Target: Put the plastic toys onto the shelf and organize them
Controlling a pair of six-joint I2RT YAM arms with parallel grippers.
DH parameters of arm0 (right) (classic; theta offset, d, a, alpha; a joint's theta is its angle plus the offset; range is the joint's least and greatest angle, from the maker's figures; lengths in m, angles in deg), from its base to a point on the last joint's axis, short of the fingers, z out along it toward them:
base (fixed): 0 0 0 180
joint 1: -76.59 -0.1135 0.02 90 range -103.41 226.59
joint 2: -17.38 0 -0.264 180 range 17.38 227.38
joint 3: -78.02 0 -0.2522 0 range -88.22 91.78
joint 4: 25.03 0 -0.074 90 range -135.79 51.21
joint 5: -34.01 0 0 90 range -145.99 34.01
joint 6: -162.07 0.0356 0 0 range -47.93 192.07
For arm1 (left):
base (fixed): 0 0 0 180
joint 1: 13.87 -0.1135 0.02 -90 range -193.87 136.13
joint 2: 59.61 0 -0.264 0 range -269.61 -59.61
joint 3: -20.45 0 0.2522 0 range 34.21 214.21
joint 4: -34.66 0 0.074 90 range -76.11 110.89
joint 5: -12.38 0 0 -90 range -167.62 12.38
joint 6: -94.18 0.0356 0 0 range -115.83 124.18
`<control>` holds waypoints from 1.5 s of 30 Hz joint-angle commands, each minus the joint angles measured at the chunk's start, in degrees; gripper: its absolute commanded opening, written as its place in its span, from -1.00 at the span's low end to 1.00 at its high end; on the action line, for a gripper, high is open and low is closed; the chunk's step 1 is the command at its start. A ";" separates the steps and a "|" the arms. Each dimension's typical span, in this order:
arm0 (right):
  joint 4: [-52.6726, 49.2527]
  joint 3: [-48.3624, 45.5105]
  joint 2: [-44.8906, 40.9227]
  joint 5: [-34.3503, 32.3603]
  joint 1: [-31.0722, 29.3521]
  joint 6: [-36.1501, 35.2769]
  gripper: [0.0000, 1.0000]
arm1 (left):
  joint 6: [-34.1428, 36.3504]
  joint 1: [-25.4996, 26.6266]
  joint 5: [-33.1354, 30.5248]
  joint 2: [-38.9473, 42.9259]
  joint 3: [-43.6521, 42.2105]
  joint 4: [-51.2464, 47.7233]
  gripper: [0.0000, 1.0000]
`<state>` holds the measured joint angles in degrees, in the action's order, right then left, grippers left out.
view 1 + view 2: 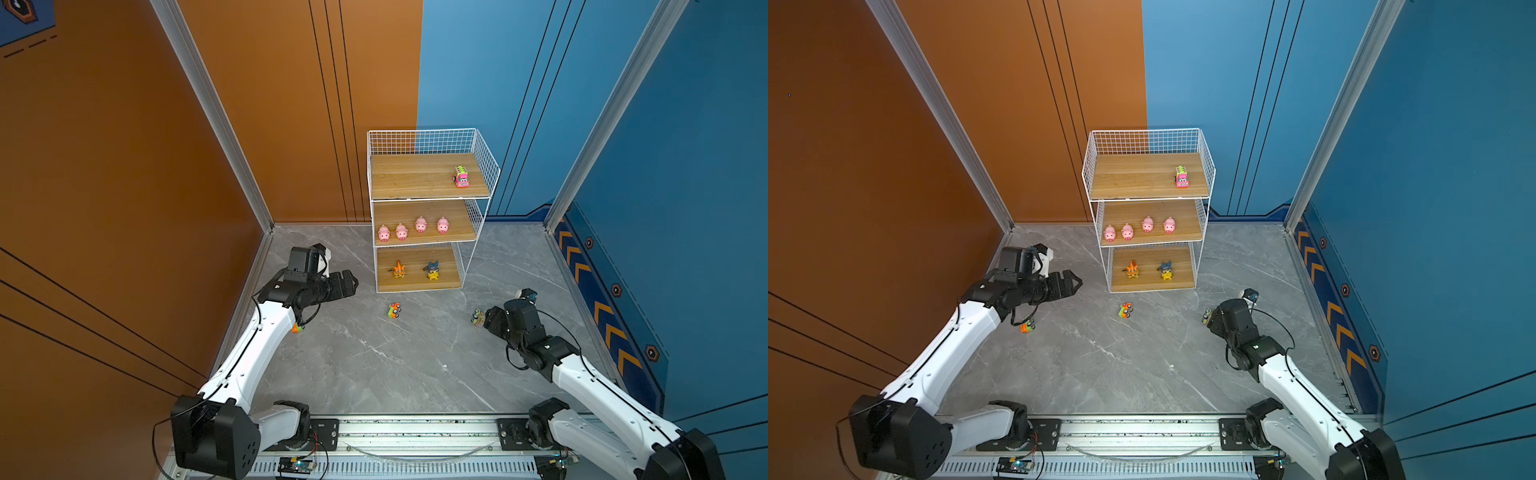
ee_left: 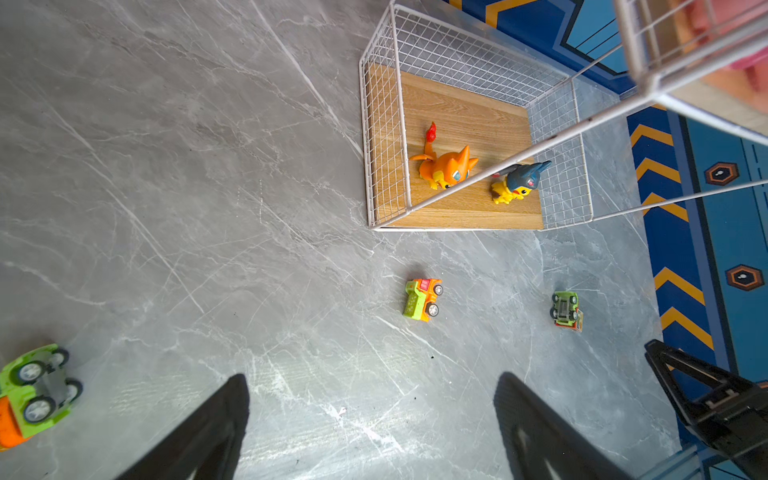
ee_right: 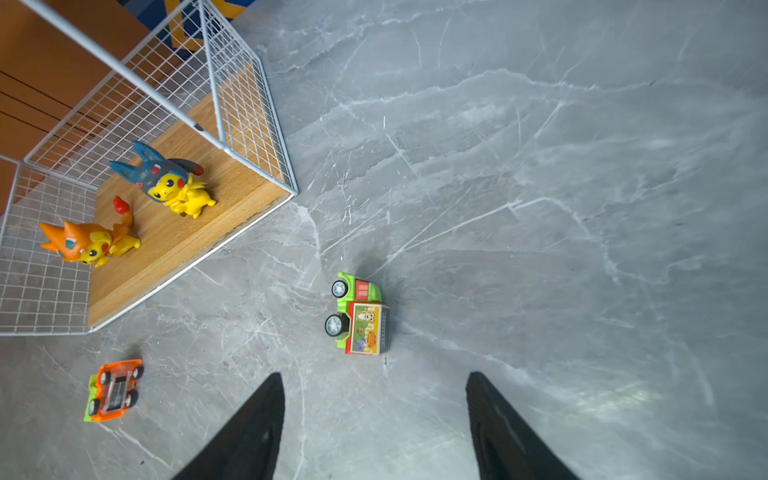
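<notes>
The shelf (image 1: 409, 178) stands at the back of the floor. A pink car (image 1: 461, 177) sits on its top board and several pink pigs (image 1: 421, 225) on the middle board. Three cars lie on the floor: an orange-and-green one (image 1: 394, 310) in front of the shelf, a green one (image 3: 359, 316) on its side just ahead of my open right gripper (image 3: 374, 382), and one (image 2: 35, 395) upside down beside my left arm. My left gripper (image 2: 372, 386) hovers open over bare floor, left of the shelf, with nothing between its fingers.
An orange cat figure (image 1: 399, 270) and a blue-and-yellow figure (image 1: 433, 271) occupy the shelf's bottom board. Orange wall panels close the left side and blue panels the right. A metal rail (image 1: 415, 432) carrying both arm bases runs along the front edge.
</notes>
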<state>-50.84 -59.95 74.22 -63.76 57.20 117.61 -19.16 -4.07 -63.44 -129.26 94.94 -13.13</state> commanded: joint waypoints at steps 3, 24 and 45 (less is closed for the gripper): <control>9.43 1.30 9.05 10.23 2.86 3.17 0.37 | 1.32 0.41 0.65 0.06 -0.87 0.21 0.87; 5.43 11.52 28.01 4.57 -1.16 -3.75 0.08 | 1.27 0.24 1.81 0.41 -0.64 0.19 0.87; -6.23 22.35 32.11 -11.45 -18.56 -16.61 -0.15 | 1.18 -0.04 1.99 0.83 -0.75 0.20 0.87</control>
<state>-54.84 -39.73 106.09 -72.22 40.28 103.88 -19.16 -4.05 -62.55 -129.24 94.94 -13.13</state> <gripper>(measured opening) 0.426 0.935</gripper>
